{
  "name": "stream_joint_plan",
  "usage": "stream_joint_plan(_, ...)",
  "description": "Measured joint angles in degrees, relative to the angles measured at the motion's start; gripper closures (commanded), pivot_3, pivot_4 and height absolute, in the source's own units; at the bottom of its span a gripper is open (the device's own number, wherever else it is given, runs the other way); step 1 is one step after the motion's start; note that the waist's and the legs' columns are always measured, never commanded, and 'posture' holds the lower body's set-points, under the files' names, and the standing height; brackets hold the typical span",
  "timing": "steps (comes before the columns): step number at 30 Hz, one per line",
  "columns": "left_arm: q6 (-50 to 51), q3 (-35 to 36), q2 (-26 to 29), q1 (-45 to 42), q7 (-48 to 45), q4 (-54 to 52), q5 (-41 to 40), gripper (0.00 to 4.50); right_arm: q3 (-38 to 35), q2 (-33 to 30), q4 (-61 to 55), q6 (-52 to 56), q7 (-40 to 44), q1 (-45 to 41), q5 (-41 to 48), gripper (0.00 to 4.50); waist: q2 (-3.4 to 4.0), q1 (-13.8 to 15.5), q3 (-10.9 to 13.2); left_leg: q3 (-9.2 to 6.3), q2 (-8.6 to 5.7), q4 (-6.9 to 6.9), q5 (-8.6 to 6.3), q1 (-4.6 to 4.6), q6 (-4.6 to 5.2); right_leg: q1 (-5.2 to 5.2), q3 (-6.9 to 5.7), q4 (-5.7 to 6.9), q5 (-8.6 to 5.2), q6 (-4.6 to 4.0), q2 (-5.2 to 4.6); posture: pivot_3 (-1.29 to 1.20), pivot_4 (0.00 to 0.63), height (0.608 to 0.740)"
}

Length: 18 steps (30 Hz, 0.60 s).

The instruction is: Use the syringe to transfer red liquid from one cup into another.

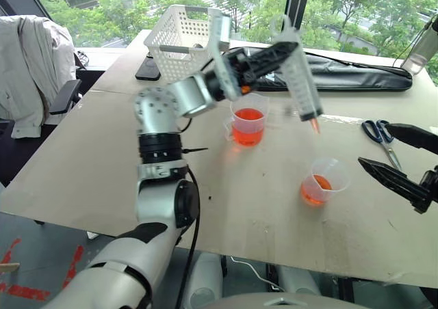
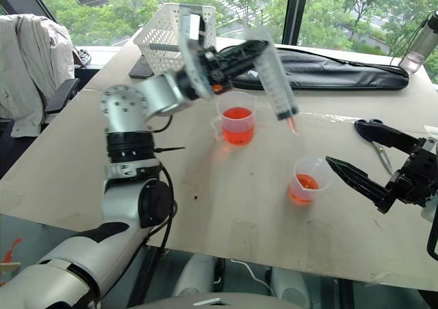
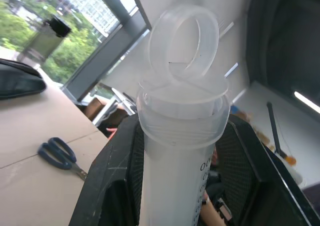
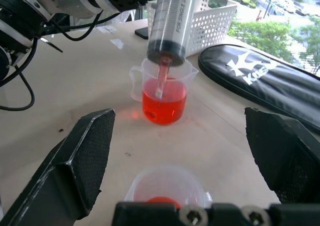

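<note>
The left tool (image 1: 270, 52) pinches the barrel of the large clear plastic syringe (image 1: 301, 83), held in the air with its long axis steeply tilted, plunger up, reddish nozzle down. The nozzle hangs between the larger clear cup (image 1: 248, 121) of orange-red liquid (image 1: 248, 130), behind it, and the smaller spouted clear cup (image 1: 323, 181) nearer the desk's front, which holds a little red. The right tool (image 1: 404, 155), fingers spread wide and empty, hovers just right of that smaller cup. Pale desk (image 1: 102, 158); blue scissors (image 1: 378, 135), white basket (image 1: 179, 39), black case (image 1: 356, 73), windows behind.
</note>
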Motion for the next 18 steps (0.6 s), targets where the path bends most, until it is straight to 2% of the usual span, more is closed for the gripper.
stream_joint_plan(6,10.40,11.52,15.02,-5.25,13.77,6.79,-7.27,2.97,4.61,-0.13,2.70,-1.19,2.16,-3.16,-2.36,0.04,-0.08,-0.30,0.13,0.03,0.00,-0.01,0.00,0.06,0.00,0.01,0.00,0.08,0.01,0.05,-0.02,0.00,0.150,0.724)
stream_joint_plan(9,15.86,10.95,21.26,-5.25,14.50,9.34,-7.01,2.97,6.51,-0.16,3.59,-1.52,3.22,-4.71,-2.99,0.04,-0.18,0.12,0.21,0.03,0.00,-0.02,0.00,0.06,-0.01,0.00,-0.05,0.09,0.06,-0.04,-0.03,0.00,0.150,0.724)
stream_joint_plan(11,18.44,3.68,31.64,-3.77,11.19,11.47,-7.15,2.97,8.18,-0.35,4.31,-1.88,4.73,-5.69,-3.89,0.04,-0.30,0.05,0.28,0.03,0.00,-0.02,0.00,0.07,-0.03,-0.03,-0.06,0.16,0.12,-0.16,-0.03,0.00,0.150,0.724)
stream_joint_plan(12,18.73,2.39,33.38,-3.55,10.74,11.81,-7.05,2.97,8.23,-0.37,4.45,-1.91,4.98,-5.62,-4.02,0.04,-0.31,-0.09,0.29,0.05,0.01,-0.06,-0.01,0.07,-0.03,-0.07,-0.03,0.18,0.11,-0.19,-0.04,0.00,0.150,0.724)
stream_joint_plan(13,18.81,-3.29,39.23,-2.41,6.78,12.53,-6.90,2.97,8.55,-0.39,4.83,-2.12,6.37,-5.57,-4.93,0.04,-0.31,-0.12,0.30,0.08,0.01,-0.08,-0.01,0.08,-0.04,-0.10,-0.02,0.21,0.09,-0.22,-0.05,0.00,0.150,0.724)
stream_joint_plan(14,18.82,-4.81,40.71,-2.11,5.77,12.72,-6.57,2.97,8.57,-0.40,4.87,-2.20,6.87,-5.42,-5.16,0.04,-0.30,-0.10,0.30,0.10,0.01,-0.11,-0.01,0.11,-0.04,-0.10,0.00,0.21,0.08,-0.24,-0.06,0.00,0.150,0.724)
stream_joint_plan(16,18.56,-13.57,45.50,-0.91,-1.97,12.67,-1.89,2.97,8.66,-0.39,4.56,-3.94,9.93,-4.53,-7.29,0.04,-0.30,0.40,0.30,0.08,0.00,-0.14,-0.01,0.13,-0.05,-0.09,-0.06,0.22,0.00,-0.38,-0.08,0.00,0.150,0.724)
stream_joint_plan(18,17.85,-17.57,46.64,-0.30,-5.40,13.18,1.16,2.97,8.64,-0.28,4.29,-4.94,11.31,-4.05,-8.27,0.04,-0.30,0.58,0.30,0.07,0.01,-0.14,-0.01,0.14,-0.05,-0.10,-0.10,0.21,-0.01,-0.39,-0.11,0.00,0.150,0.724)
